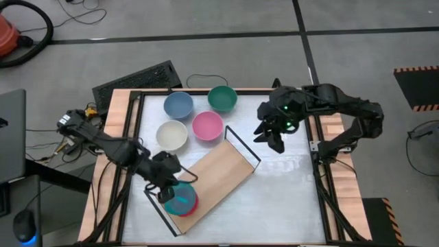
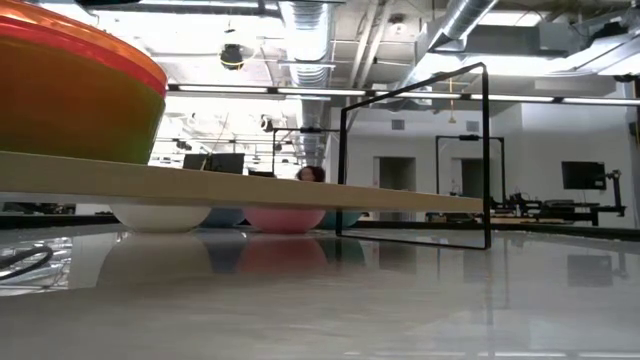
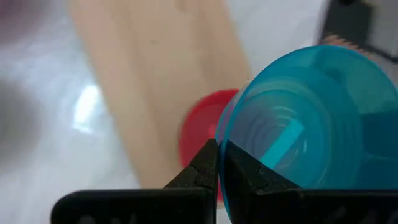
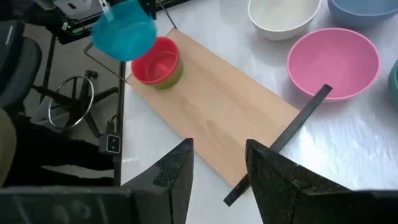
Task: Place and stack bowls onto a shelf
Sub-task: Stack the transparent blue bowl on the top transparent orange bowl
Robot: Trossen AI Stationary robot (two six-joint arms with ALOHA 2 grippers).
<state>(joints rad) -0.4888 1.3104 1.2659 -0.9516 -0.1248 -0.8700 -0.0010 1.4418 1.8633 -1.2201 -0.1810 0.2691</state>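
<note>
The light-wood shelf (image 1: 219,171) lies slantwise on the white table. At its near-left end a red bowl (image 4: 155,59) sits nested in a lime green one (image 4: 168,78). My left gripper (image 1: 164,189) is shut on a cyan bowl (image 3: 311,118) just above that stack. The cyan bowl also shows in the right wrist view (image 4: 124,31). The blue (image 1: 178,104), teal (image 1: 222,98), cream (image 1: 171,134) and pink (image 1: 207,126) bowls rest on the table beyond the shelf. My right gripper (image 1: 274,134) is open and empty, to the right of the shelf's far end. My left gripper pinches the cyan bowl's rim (image 3: 225,144) between its two fingers, one finger inside the bowl and one outside. The bowl is lifted clear and tilted, with its opening toward the wrist. It hangs over the red bowl (image 3: 199,137).
Black wire loop frames stand at both short ends of the shelf (image 1: 243,145) (image 2: 415,150). A black keyboard (image 1: 137,81) lies off the table's far left corner. The table's right half (image 1: 288,199) is bare white.
</note>
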